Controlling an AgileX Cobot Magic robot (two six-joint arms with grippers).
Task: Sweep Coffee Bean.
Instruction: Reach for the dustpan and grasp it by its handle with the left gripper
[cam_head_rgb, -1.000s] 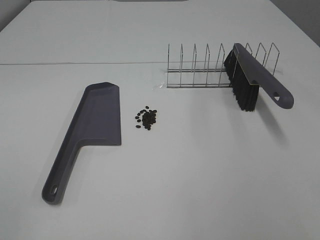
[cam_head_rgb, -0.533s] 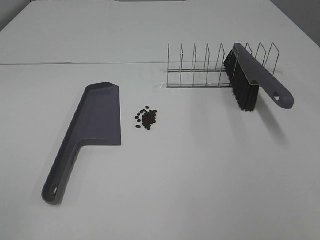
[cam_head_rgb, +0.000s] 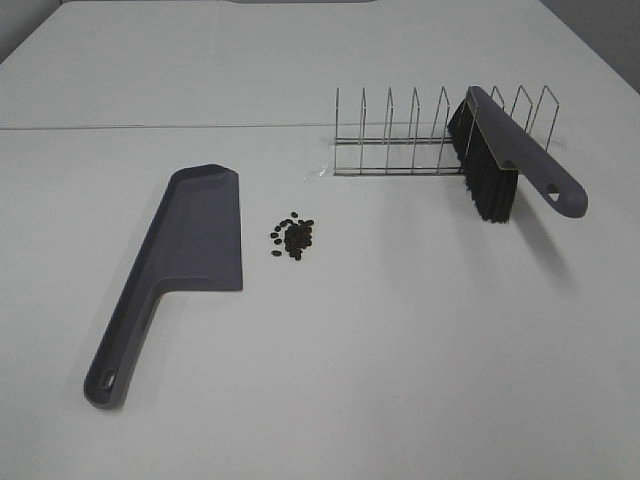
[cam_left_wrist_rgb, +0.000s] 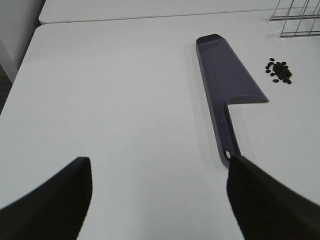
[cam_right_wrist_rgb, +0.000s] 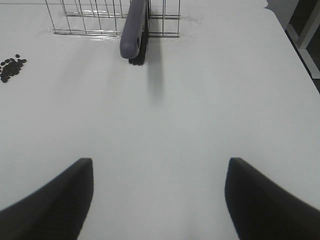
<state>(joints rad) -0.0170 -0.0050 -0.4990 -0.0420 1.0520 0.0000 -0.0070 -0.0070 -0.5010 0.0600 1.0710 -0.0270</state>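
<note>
Where coffee beans (cam_head_rgb: 292, 237) cluster, one dustpan (cam_head_rgb: 195, 240), one brush (cam_head_rgb: 485, 180)

A lab-style test bench is suggested: plain white tables (cam_head_rgb: 420, 380) are butted together, their seam (cam_head_rgb: 160, 127) seen toward 12 o'clock.

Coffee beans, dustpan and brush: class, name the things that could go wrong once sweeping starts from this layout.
The brush rests in the wire rack; lifting it at an angle might snag and drag the rack. The coffee beans lie loose beside the dustpan, not touching it; a hard stroke could scatter them. Nothing holds the dustpan, so it may slide when pushed against.
</note>
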